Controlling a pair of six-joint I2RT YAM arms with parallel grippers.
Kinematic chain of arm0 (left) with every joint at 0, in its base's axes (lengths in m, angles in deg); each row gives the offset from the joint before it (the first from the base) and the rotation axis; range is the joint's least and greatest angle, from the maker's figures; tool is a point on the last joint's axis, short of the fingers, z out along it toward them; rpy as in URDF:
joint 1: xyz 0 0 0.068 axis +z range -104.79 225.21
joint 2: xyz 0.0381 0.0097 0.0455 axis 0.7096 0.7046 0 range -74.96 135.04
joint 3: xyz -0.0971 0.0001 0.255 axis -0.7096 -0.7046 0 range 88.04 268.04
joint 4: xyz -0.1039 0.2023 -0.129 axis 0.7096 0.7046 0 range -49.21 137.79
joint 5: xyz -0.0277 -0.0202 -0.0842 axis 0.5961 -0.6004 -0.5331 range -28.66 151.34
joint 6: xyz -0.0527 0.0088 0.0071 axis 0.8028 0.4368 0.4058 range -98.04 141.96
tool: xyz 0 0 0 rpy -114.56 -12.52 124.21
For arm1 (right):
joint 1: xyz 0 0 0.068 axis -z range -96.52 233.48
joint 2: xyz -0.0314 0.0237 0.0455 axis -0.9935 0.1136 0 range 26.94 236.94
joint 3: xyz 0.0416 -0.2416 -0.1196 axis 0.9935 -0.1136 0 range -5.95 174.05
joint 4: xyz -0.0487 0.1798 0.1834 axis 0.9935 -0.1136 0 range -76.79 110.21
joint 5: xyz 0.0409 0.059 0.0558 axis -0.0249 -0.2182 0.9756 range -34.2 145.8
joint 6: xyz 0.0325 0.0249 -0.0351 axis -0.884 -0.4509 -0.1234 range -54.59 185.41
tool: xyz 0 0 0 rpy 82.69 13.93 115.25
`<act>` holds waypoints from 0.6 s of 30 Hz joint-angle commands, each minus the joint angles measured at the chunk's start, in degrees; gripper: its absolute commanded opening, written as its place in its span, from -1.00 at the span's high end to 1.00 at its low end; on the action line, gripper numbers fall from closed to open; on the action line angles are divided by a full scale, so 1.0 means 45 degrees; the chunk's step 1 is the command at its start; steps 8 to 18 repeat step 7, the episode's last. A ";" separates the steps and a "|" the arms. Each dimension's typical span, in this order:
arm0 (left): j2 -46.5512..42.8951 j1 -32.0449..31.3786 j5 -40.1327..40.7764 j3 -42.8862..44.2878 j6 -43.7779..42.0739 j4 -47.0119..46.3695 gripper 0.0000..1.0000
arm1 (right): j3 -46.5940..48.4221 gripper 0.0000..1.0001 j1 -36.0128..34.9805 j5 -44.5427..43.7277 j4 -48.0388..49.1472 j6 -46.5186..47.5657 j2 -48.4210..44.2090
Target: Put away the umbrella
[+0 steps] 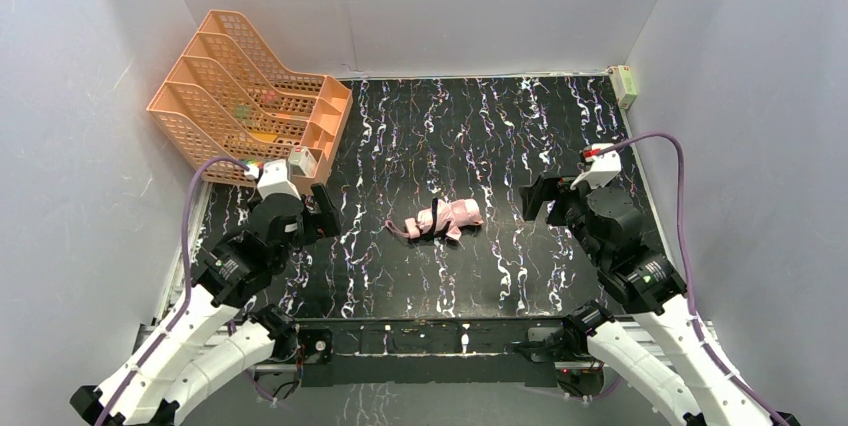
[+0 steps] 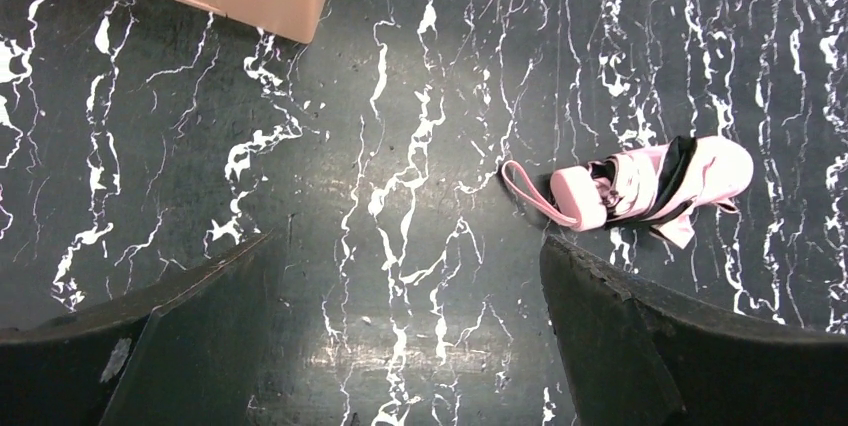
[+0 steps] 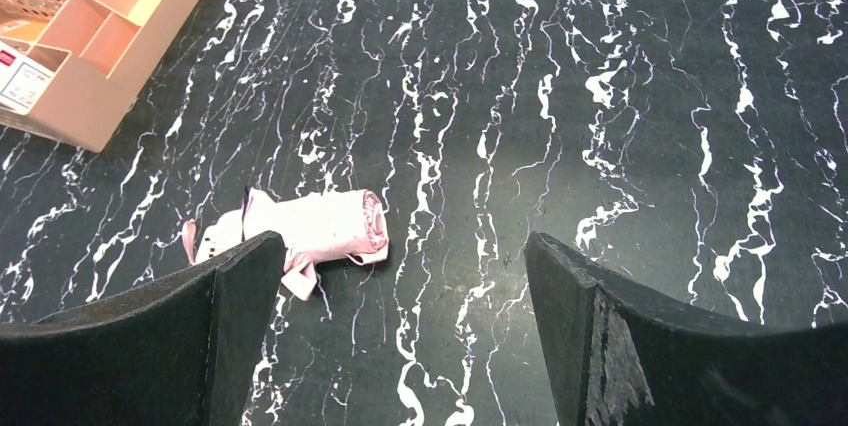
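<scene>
Nearest, at the front edge of the bench [image 1: 500, 146], the two arm bases sit side by side on a black rail, and the white arms reach forward from them.

The left pincer [image 1: 325, 214] hangs over the bench, left of centre. Its wrist view shows the jaws spread wide with only marbled black surface between them, so the left pincer [image 2: 405, 246] is released and grasps nothing. The right pincer [image 1: 535, 198] hangs right of centre, and in its own view the right pincer [image 3: 402, 241] is likewise spread apart and empty.

Between the two, a little beyond their tips, the umbrella [image 1: 445, 218] lies folded on the bench near its middle, touching neither pincer. From the left wrist the umbrella [image 2: 650, 181] is a loose pale pink bundle crossed by a black band. Its small pale handle [image 2: 580, 196] points toward the left arm, and a pink loop [image 2: 525, 186] trails from it on the bench. From the right wrist the umbrella [image 3: 320, 226] is partly hidden behind the left finger.

Farther back on the left stands an orange mesh rack [image 1: 245, 86] with stepped compartments, and a small white box [image 1: 302, 161] sits at its near corner. A small pale object [image 1: 624, 86] sits at the far right corner.
</scene>
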 commanded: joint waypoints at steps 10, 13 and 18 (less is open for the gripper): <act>-0.0700 0.0067 0.0180 -0.0565 -0.0378 -0.0199 -0.97 | -0.0299 -0.97 -0.0014 -0.0826 0.0042 -0.0043 -0.0230; -0.0700 0.0067 0.0180 -0.0565 -0.0378 -0.0199 -0.97 | -0.0299 -0.97 -0.0014 -0.0826 0.0042 -0.0043 -0.0230; -0.0700 0.0067 0.0180 -0.0565 -0.0378 -0.0199 -0.97 | -0.0299 -0.97 -0.0014 -0.0826 0.0042 -0.0043 -0.0230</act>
